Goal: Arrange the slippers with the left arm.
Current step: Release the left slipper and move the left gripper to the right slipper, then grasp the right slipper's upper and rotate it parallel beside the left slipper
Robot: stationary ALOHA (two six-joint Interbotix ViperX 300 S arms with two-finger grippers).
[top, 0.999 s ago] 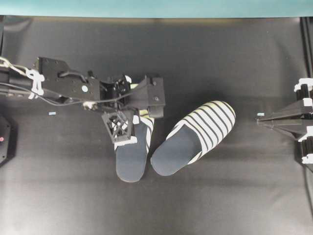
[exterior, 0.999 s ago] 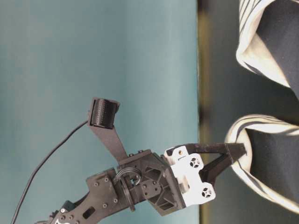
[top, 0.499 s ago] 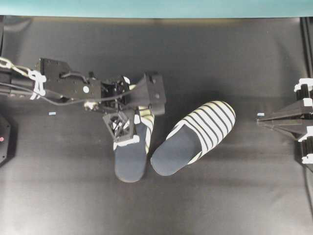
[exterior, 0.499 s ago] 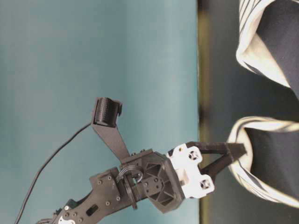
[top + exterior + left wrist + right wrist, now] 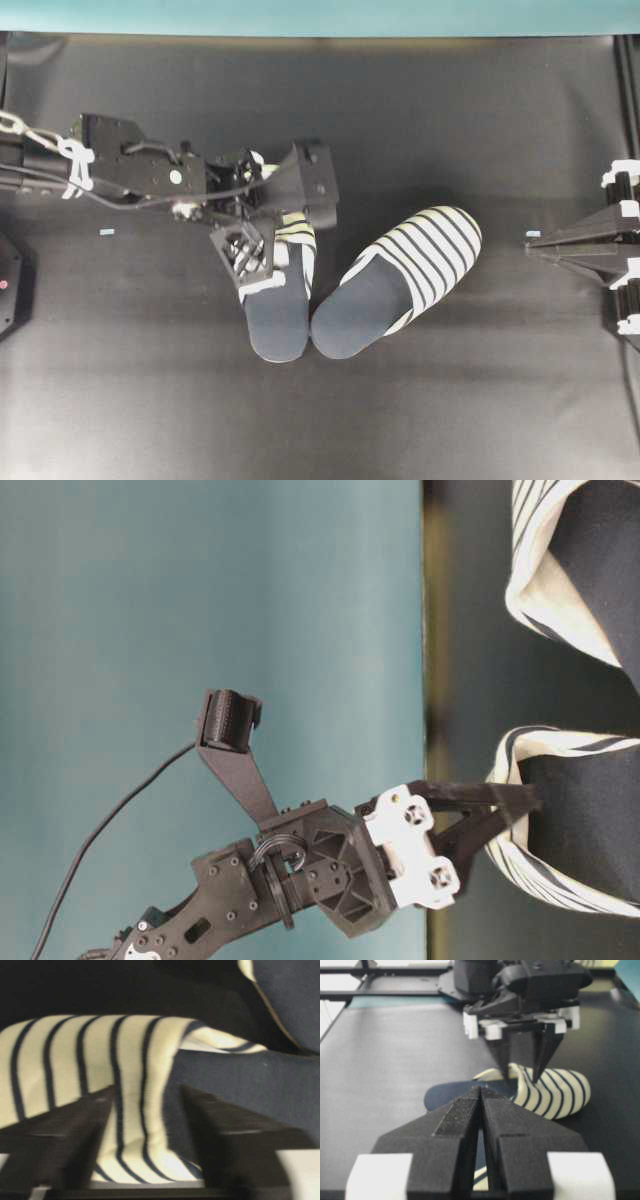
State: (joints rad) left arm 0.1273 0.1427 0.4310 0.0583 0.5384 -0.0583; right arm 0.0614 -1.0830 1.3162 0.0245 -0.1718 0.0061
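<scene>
Two slippers [image 5: 345, 285] lie heel to heel on your black mat [image 5: 450, 400]. Your left gripper [image 5: 522, 1067] straddles one striped toe cover, fingers parted; right gripper [image 5: 481, 1092] closed, empty.

Left pincer [image 5: 520, 805] straddles a striped slipper's [image 5: 570, 830] edge.

Black left arm [image 5: 140, 178] with exposed cables and white cable ties.

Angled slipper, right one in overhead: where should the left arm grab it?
Likely the open rim of its striped toe cover, from above: one finger inside over the navy insole, one outside. The sole lies flat on the table, so that raised rim is the only lip.
</scene>
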